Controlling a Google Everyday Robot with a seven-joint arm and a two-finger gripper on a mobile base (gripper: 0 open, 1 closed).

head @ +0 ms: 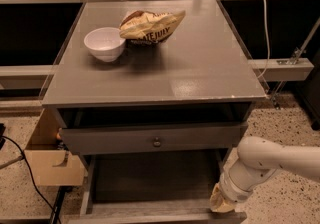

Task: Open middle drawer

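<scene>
The grey cabinet (200,75) has its top drawer (110,140) with a small round knob (157,142) pulled out only slightly. Below it, the middle drawer (150,180) is pulled far out. Its wide, shallow grey inside shows, and its front (150,216) lies at the bottom edge of the view with its knob out of sight. My white arm (270,160) reaches in from the right. My gripper (222,207) is at the right end of the middle drawer's front, mostly hidden behind the wrist.
A white bowl (104,43) and a crumpled chip bag (150,25) sit on the cabinet top. A cardboard box (50,160) and a black cable (25,168) lie on the floor at the left. A rail (285,68) and a white cable (263,18) are at the right.
</scene>
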